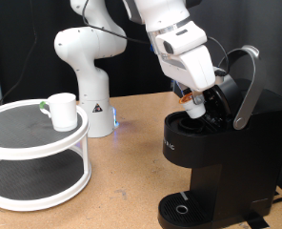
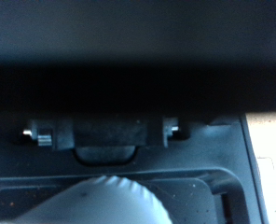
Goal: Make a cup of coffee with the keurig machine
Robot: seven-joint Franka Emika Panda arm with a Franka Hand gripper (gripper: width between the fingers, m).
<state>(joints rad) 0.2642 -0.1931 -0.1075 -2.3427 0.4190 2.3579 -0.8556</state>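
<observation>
The black keurig machine [image 1: 210, 157] stands at the exterior view's right with its lid raised and the silver-grey lid handle [image 1: 247, 88] tilted up. My gripper [image 1: 196, 105] holds the white pod just above the open pod chamber at the machine's top; a fingertip shows against the pod. In the wrist view a white ribbed round thing [image 2: 119, 198], probably the small pod, lies close under the camera, in front of the machine's dark inner wall [image 2: 110, 149]. The white cup [image 1: 61, 110] stands upright on the top tier of a round white stand [image 1: 27, 143] at the left, far from the gripper.
The robot's white base [image 1: 89, 95] stands at the back, between the stand and the machine. The round drip tray [image 1: 182, 207] at the machine's foot has nothing on it. Bare wooden table [image 1: 122, 181] lies between the stand and the machine.
</observation>
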